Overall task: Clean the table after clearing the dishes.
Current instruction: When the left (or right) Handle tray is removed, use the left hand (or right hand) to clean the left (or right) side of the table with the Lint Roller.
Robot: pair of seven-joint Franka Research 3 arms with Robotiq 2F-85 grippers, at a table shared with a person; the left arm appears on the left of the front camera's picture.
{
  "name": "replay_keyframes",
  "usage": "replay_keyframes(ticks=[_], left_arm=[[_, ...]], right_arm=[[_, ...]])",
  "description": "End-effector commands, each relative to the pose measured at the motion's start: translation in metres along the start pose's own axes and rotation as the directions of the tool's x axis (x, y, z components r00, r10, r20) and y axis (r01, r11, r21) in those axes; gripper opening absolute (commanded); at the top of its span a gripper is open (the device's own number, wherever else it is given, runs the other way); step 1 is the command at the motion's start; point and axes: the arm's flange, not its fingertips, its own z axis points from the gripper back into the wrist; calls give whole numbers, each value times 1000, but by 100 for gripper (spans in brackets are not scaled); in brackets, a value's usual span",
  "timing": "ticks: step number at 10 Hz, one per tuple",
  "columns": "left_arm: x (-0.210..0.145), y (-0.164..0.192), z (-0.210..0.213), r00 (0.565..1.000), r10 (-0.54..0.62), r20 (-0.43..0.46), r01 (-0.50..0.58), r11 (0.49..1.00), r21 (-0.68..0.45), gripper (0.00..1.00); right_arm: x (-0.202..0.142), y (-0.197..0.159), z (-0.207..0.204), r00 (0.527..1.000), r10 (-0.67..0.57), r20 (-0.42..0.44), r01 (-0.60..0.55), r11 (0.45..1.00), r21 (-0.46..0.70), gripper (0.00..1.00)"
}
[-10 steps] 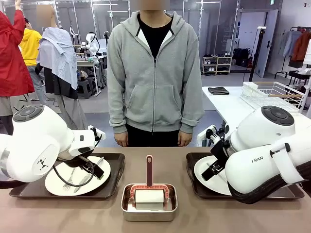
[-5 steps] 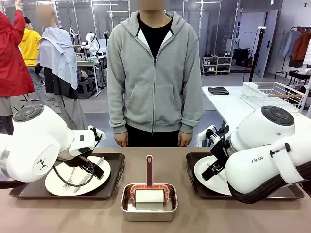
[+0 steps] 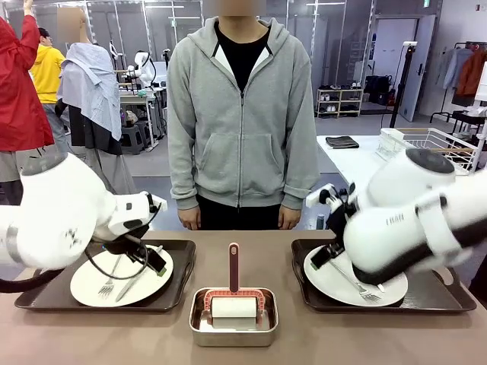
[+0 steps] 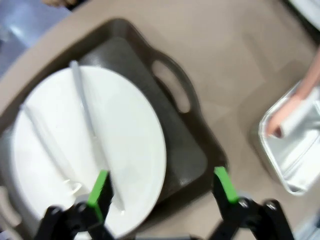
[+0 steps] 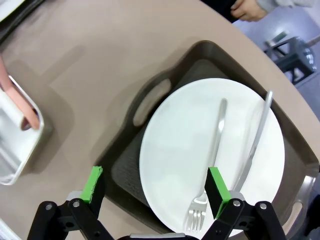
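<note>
Dishes are waiting to be cleared; both grippers are hovering wide open.
Left gripper is spanning left plate rim and left tray below its fingers; right gripper is hovering likewise over right plate and right tray. Next is likely calling for drawing both open grippers back up and out to the sides.

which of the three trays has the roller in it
The small steel pan in the middle; the left dark tray and right dark tray carry white plates instead.
</note>
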Motion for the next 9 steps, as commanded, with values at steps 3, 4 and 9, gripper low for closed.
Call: replay_keyframes(ticks=[3, 4, 9], left_arm=[[30, 94, 56, 997, 70, -32, -77, 879, -470, 100], [31, 123, 62, 992, 125, -15, -107, 773, -625, 100], [-17, 202, 61, 889, 457, -5, -224, 425, -877, 100]], right_arm=[[49, -90, 28, 993, -117, -24, 112, 838, 533, 100], [50, -114, 26, 980, -194, -38, 169, 719, 674, 100], [8, -163, 38, 855, -511, -85, 315, 382, 869, 100]])
